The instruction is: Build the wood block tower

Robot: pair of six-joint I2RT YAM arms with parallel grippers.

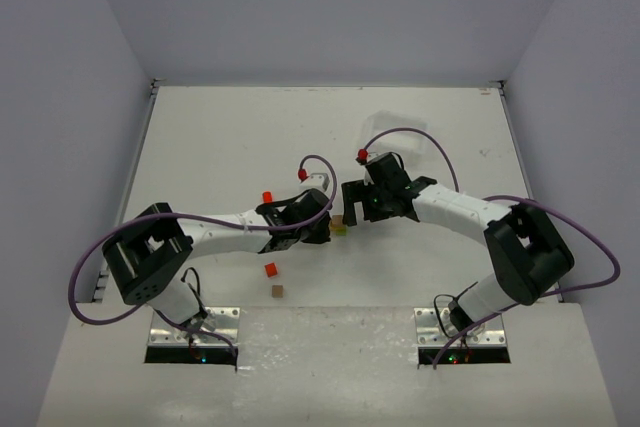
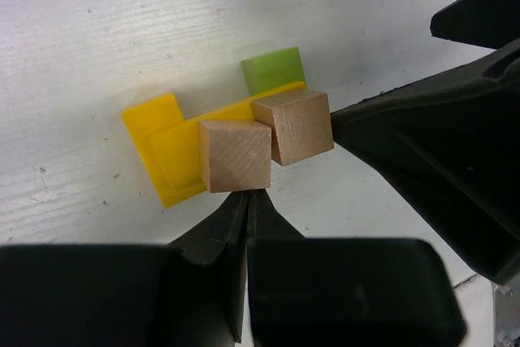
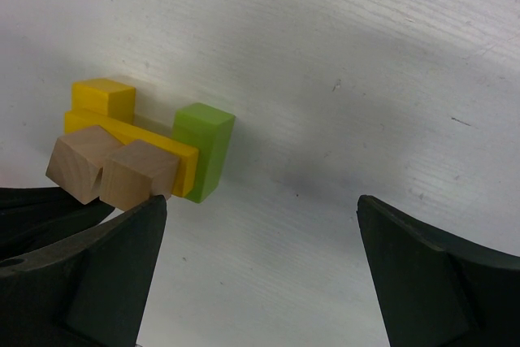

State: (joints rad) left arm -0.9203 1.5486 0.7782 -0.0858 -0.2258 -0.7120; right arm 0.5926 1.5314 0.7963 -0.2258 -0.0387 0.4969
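Yellow, green and plain-brown wooden blocks, the small tower (image 1: 340, 226), are seen from above on the white table (image 1: 220, 147). At the left wrist, the black left gripper (image 2: 248, 201) is shown pressed together, empty, just beside it. At the right wrist, the black right gripper (image 3: 260, 205) is shown spread apart, empty.

Bright, even light from above on a white desk (image 1: 300, 127); shadows are faint and soft. The right wrist view shows the right end effector (image 3: 260, 201) blurred up close, the wood block tower (image 3: 138, 144) sharp.
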